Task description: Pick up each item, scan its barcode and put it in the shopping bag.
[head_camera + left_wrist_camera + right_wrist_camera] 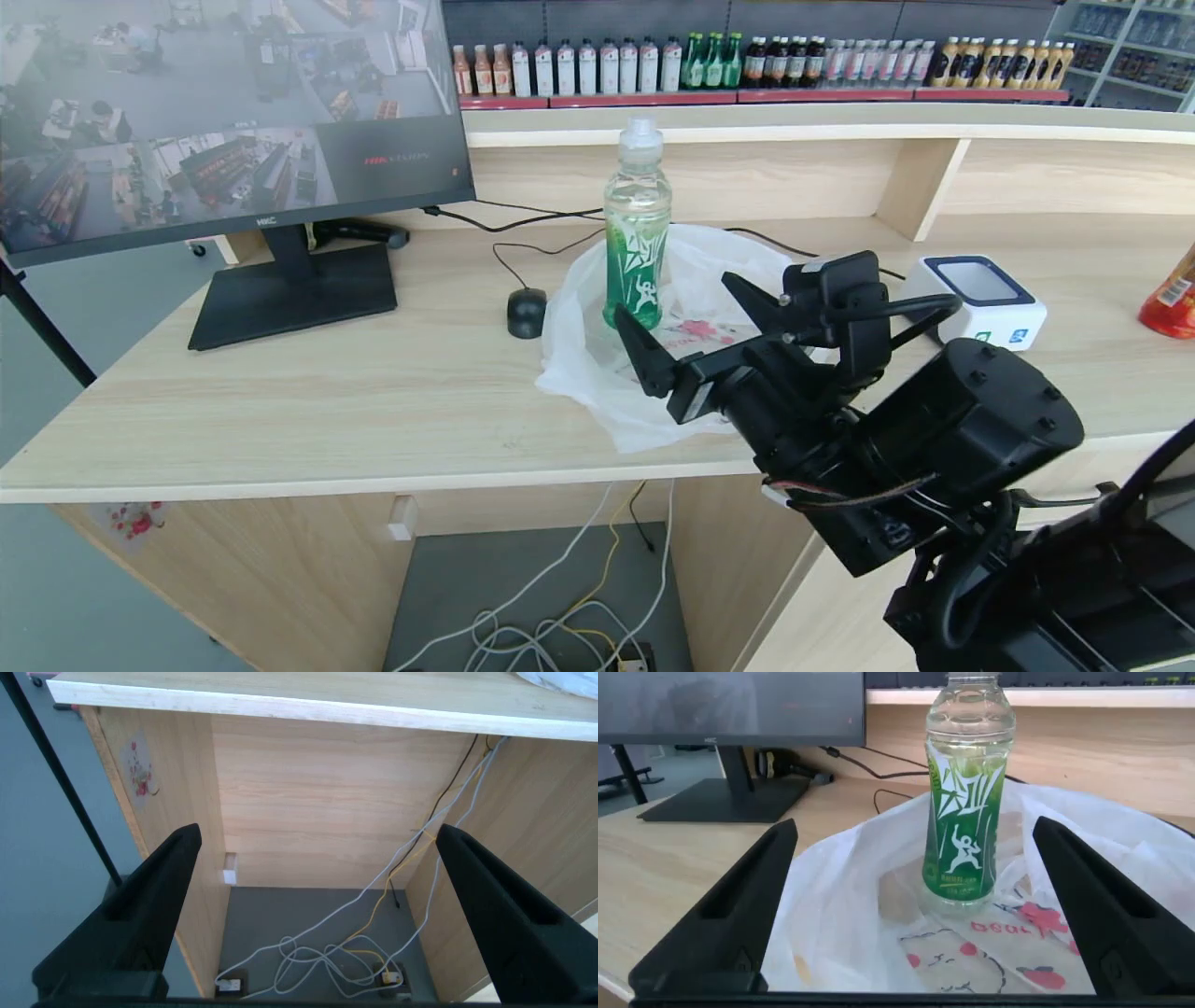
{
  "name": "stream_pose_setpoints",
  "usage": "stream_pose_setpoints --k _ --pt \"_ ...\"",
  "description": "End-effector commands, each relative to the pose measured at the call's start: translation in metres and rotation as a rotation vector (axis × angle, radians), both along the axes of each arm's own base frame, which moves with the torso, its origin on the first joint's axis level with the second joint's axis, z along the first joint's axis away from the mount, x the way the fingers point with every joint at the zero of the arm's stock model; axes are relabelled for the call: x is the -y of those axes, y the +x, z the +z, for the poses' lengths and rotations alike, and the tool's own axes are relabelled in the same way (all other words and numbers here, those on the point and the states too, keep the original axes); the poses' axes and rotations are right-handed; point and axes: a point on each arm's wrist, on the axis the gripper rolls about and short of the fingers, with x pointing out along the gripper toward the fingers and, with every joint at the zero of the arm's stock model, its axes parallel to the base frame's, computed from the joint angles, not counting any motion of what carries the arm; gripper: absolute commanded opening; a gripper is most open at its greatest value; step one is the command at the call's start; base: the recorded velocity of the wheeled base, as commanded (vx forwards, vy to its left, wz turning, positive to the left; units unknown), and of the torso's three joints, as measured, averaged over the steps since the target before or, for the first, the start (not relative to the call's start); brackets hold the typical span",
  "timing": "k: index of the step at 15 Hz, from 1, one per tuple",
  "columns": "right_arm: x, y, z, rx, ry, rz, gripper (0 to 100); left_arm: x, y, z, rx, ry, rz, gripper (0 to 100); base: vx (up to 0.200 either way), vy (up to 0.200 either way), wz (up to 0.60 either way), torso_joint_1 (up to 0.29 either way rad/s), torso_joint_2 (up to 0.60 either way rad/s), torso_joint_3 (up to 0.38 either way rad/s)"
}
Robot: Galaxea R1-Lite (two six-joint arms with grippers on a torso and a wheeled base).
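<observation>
The desk (373, 392) carries the white shopping bag (579, 359), spread flat near the middle of its front edge. The bottle (637, 233) stands upright on the bag, long axis vertical and cap up. It lies toward the desk's back edge from the right pincer (677, 301), whose jaws stand wide apart just short of it. The left pincer (318, 835), also apart, hangs below the front edge, so the right arm is nearer.

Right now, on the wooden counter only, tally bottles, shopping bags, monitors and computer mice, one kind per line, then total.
Bottles: 2, the green-labelled bottle and the red bottle, partly in view
Shopping bag: 1
Monitor: 1
Computer mouse: 1
Total: 5
</observation>
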Motion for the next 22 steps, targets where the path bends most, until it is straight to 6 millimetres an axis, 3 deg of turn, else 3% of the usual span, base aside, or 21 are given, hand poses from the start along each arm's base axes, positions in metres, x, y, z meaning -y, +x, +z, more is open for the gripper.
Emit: stream_pose_setpoints --k 1,6,22 --pt "-0.01 -0.013 0.005 0.007 0.024 0.058 100 0.0 0.0 0.0 0.0 0.0 0.0 100 0.0 0.0 0.0 0.0 0.0 0.0" --pt "-0.013 -0.02 0.002 -0.012 0.032 0.146 100 0.0 0.0 0.0 0.0 0.003 0.0 100 0.0 0.0 0.0 0.0 0.0 0.0" --pt "0.001 -0.007 0.004 -0.036 0.086 0.108 100 0.0 0.0 0.0 0.0 0.001 0.0 100 0.0 -0.2 0.0 0.005 0.0 0.001"
